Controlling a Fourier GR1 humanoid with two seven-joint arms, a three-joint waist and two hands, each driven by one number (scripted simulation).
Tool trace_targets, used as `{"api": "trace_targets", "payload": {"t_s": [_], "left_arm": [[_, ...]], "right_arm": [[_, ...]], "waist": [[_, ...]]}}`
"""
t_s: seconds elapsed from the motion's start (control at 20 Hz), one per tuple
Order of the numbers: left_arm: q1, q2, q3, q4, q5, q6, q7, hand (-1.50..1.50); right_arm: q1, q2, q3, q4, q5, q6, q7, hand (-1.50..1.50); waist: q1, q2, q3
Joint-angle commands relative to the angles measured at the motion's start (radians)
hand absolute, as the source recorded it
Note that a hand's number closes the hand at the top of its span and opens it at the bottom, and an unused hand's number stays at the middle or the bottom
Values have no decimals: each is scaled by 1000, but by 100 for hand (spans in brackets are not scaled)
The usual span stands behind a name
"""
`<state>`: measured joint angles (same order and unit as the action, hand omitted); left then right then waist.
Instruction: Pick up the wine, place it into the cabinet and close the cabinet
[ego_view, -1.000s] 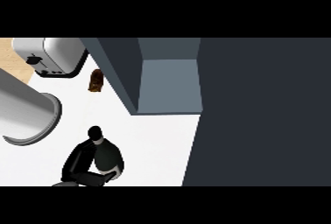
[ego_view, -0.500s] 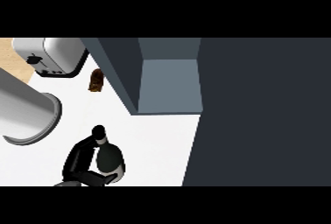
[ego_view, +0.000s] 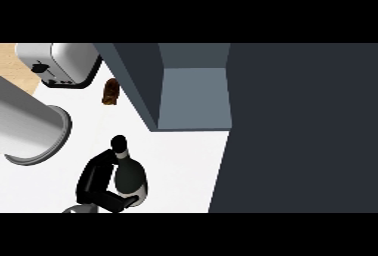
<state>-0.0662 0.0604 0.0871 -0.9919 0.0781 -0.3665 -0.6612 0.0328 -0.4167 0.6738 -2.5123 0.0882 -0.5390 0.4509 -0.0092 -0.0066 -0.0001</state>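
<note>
Black fingers of my hand (ego_view: 96, 181) curl round the wine bottle (ego_view: 128, 175), held above the white counter (ego_view: 177, 160) at the near left. I see the open cabinet (ego_view: 193, 97) farther right, a toaster (ego_view: 63, 62) far left.

The hand (ego_view: 94, 181) curls round the wine bottle (ego_view: 128, 175) and hides its left side. The toaster (ego_view: 60, 64) is cut off at the top.

We see one wine bottle (ego_view: 128, 172), one hand (ego_view: 97, 181), one toaster (ego_view: 60, 64), one brown thing (ego_view: 111, 91), and one open cabinet (ego_view: 193, 95).
</note>
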Motion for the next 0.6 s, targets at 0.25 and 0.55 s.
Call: {"api": "trace_targets", "payload": {"t_s": [0.25,0.55], "left_arm": [[128,-59,-180,-251,40,87,83,150],[124,-60,-259,-437,84,164,297,150]], "right_arm": [[115,-80,-37,-213,15,9,0,-150],[61,-48,-9,-189,37,-8,38,-150]], "waist": [[-3,0,1],[1,1,0]]}}
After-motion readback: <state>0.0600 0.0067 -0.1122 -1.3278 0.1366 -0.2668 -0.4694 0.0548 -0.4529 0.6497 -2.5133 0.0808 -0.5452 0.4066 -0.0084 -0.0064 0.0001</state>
